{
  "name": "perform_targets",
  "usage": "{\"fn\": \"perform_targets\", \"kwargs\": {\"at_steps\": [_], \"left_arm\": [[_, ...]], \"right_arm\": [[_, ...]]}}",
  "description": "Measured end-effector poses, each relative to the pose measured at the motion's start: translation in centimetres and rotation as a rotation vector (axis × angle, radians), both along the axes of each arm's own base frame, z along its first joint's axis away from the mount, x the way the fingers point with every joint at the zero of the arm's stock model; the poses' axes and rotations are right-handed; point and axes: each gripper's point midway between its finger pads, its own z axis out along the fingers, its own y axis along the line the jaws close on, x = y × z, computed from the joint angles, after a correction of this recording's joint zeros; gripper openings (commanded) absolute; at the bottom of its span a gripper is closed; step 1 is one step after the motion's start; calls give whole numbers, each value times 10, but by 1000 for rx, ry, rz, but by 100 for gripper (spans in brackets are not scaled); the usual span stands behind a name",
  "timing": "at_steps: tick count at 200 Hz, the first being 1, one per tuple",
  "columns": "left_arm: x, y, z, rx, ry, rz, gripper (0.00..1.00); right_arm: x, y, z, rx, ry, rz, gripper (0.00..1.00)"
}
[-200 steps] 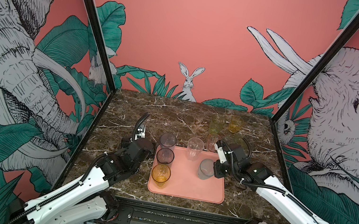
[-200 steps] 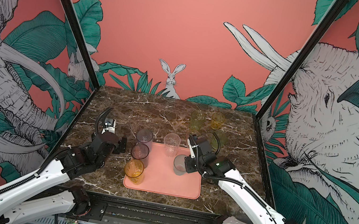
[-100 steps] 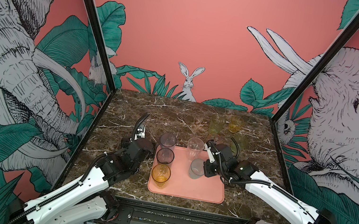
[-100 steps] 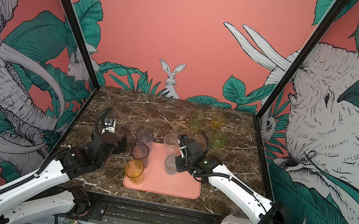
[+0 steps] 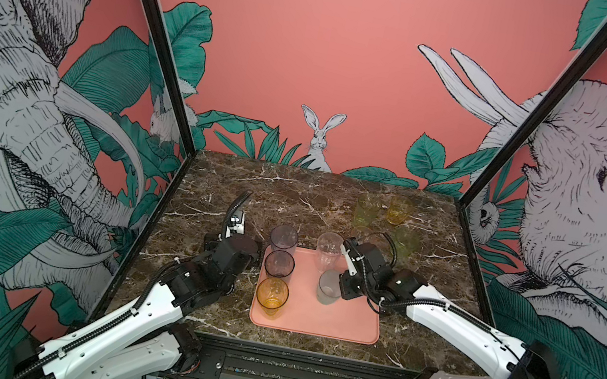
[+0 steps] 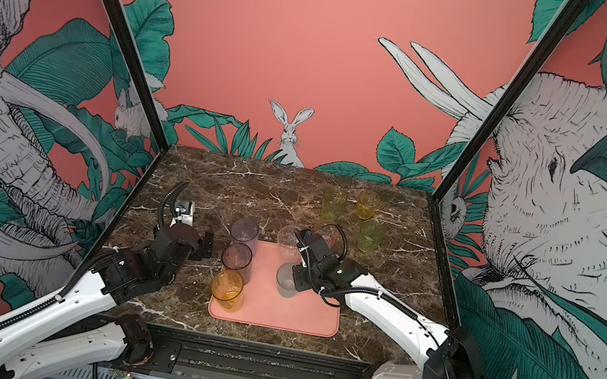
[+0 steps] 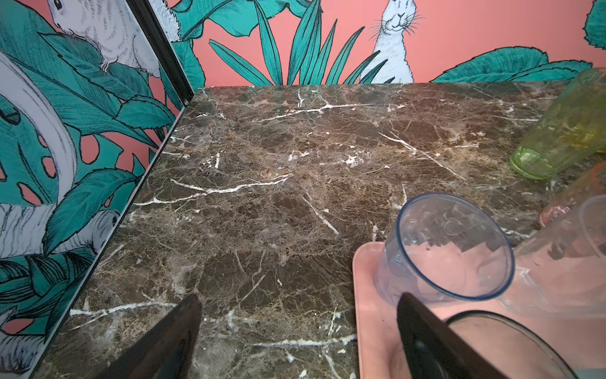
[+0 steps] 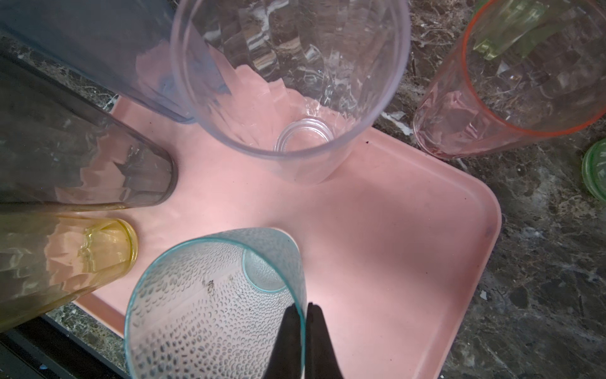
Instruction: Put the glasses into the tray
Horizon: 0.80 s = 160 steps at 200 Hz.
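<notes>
The salmon-pink tray lies at the table's front middle. Along its left side stand a bluish glass, a smoky grey glass and an amber glass; a tall clear glass stands at its back. My right gripper is shut on the rim of a dimpled teal-grey glass, which leans over the tray's middle. My left gripper is open and holds nothing, just left of the tray beside the bluish glass.
On the marble behind and to the right of the tray stand a pink glass, two green glasses and a small amber glass. Walls enclose the table on three sides; a black rail runs along the front.
My right gripper has carried the teal-grey glass leftward from the tray's right side to its middle, in front of the clear glass. The left arm has not moved.
</notes>
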Motion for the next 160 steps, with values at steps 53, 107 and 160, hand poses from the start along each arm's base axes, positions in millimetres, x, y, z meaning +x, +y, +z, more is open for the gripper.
{"fn": "perform_targets", "kwargs": {"at_steps": [53, 107, 160], "left_arm": [[0, 0, -2, -8, 2, 5, 94], [-4, 3, -5, -15, 2, 9, 94], [-6, 5, -6, -25, -3, 12, 94]], "right_arm": [[5, 5, 3, 15, -12, -2, 0], [9, 10, 1, 12, -8, -2, 0], [12, 15, 1, 18, -6, -3, 0]]}}
